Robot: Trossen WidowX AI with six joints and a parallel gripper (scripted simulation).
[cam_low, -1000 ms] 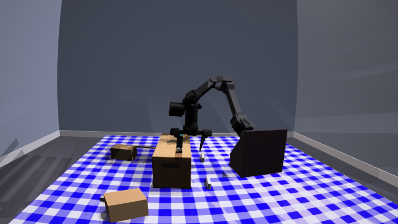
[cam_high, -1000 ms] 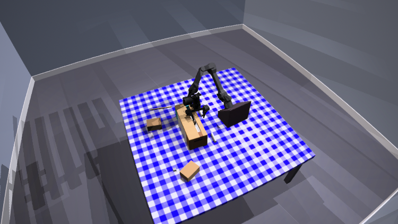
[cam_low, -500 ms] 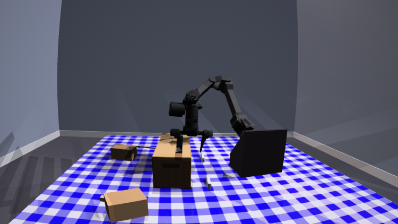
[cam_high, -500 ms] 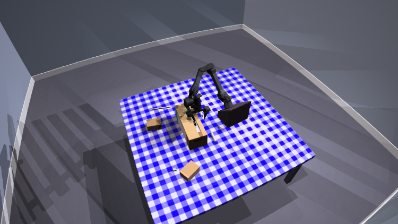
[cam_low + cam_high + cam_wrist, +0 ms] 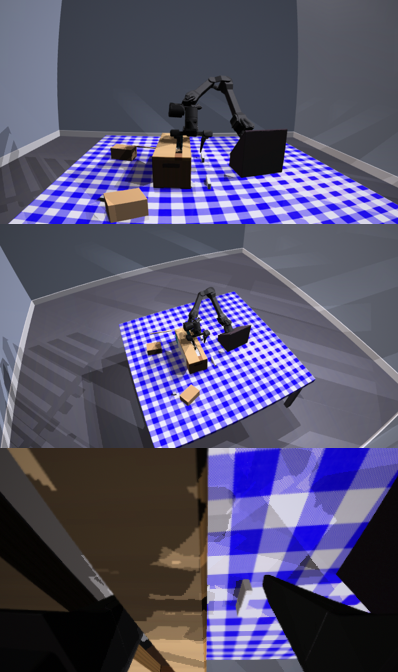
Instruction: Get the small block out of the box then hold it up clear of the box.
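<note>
The long cardboard box (image 5: 191, 350) lies in the middle of the table, with a narrow slot running along its top; it also shows in the exterior view (image 5: 172, 164). My gripper (image 5: 191, 144) is open and empty at the box's middle. Its left finger reaches down into the slot and its right finger hangs outside the box's right wall, above the cloth. In the wrist view the gripper (image 5: 200, 618) straddles that wall, with the brown box top (image 5: 150, 523) on the left. The block itself is not clearly seen.
Two small cardboard boxes (image 5: 154, 347) (image 5: 189, 394) lie left of and in front of the long box. A thin stick (image 5: 161, 332) lies at the back left. A dark slanted panel (image 5: 235, 337) stands to the right by the arm's base. Small grey pegs (image 5: 208, 182) (image 5: 202, 158) stand beside the box.
</note>
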